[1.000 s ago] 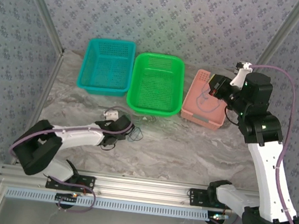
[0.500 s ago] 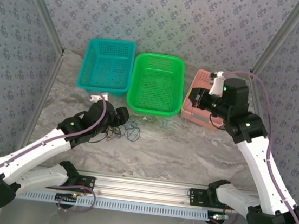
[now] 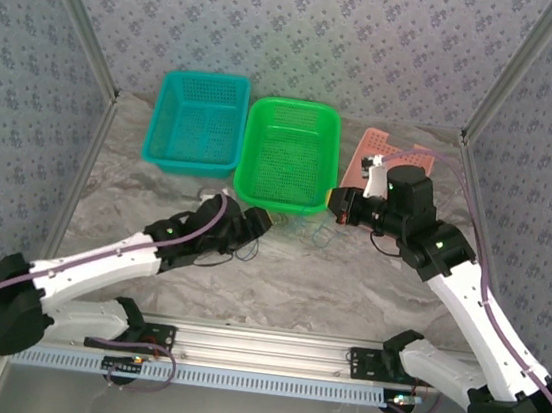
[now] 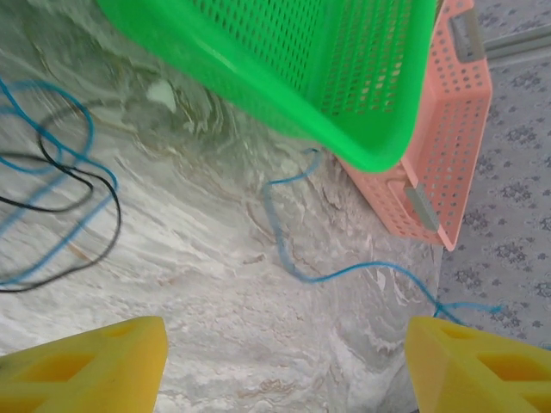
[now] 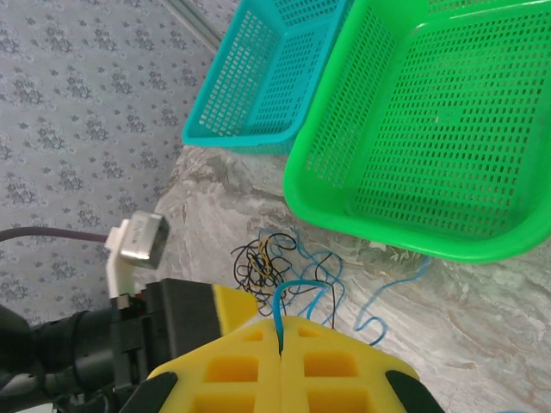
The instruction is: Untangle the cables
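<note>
Looking down from the top external view, the left gripper (image 3: 258,222) sits just at 6 o'clock of the green basket (image 3: 287,155). It is over a loose knot of thin dark cables (image 3: 238,252) on the veined grey table (image 3: 348,276). Its finger spacing cannot be told here. The right gripper (image 3: 337,206) lies at 3 o'clock of it, beside the pink basket (image 3: 403,154). A blue cable (image 3: 320,235) lies between the two grippers. A teal basket (image 3: 198,121) stands at 9 o'clock of the green one.

Left wrist view: the yellow fingers (image 4: 86,370) are spread wide, at 7 and 5 o'clock. The blue cable (image 4: 277,241) snakes over the table from under the green basket (image 4: 301,77) toward 4 o'clock. Blue and black loops of the cables (image 4: 103,172) lie at 9 o'clock.

Right wrist view: the yellow fingers (image 5: 250,370) are pressed together, pinching the blue cable (image 5: 277,310). It rises toward 12 o'clock into a tangle of black, blue and yellow-orange cables (image 5: 263,258) just below the green basket (image 5: 430,112).
</note>
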Controlling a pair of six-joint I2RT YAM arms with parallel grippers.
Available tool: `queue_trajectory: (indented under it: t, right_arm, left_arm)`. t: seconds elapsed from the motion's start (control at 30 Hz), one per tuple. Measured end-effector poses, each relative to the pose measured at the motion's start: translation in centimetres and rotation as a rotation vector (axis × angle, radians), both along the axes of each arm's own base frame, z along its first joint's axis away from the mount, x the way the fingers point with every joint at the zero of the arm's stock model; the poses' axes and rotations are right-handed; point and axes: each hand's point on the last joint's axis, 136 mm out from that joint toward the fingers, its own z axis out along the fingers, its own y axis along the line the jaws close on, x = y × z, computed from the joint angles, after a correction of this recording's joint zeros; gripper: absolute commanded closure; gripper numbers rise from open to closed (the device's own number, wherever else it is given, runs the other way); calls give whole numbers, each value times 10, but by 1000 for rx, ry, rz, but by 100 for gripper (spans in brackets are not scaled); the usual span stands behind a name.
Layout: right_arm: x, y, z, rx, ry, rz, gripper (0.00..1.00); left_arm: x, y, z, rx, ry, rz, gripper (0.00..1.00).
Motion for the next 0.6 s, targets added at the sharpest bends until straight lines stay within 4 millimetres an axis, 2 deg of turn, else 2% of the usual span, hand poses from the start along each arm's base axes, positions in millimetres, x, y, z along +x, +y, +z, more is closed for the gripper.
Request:
queue_trajectory:
  t: [0.13,0.33,0.4,0.47,0.53,0.6]
  right_arm:
    - [-6,-2,-23,-25,26,9,100]
    - [-18,-12,-89,-115,135,9,100]
    - [-26,-19,-118,-160,190,1,100]
    - [-33,-25,-135,-183,216,-6,100]
    - [-39,-31,-148,-202,238,-13,100]
    - [-41,-34,-151,-208,240,-20,100]
  left_arm:
    - [-8,-13,-22,14,69,14,26]
    - [-19,-22,-34,38,84,38,28]
    - [-20,-22,-41,64,81,46,30]
    - [-19,-20,-51,115,86,54,33]
    - [-17,-20,-63,183,89,53,34]
    - [-12,-24,-71,235,85,46,35]
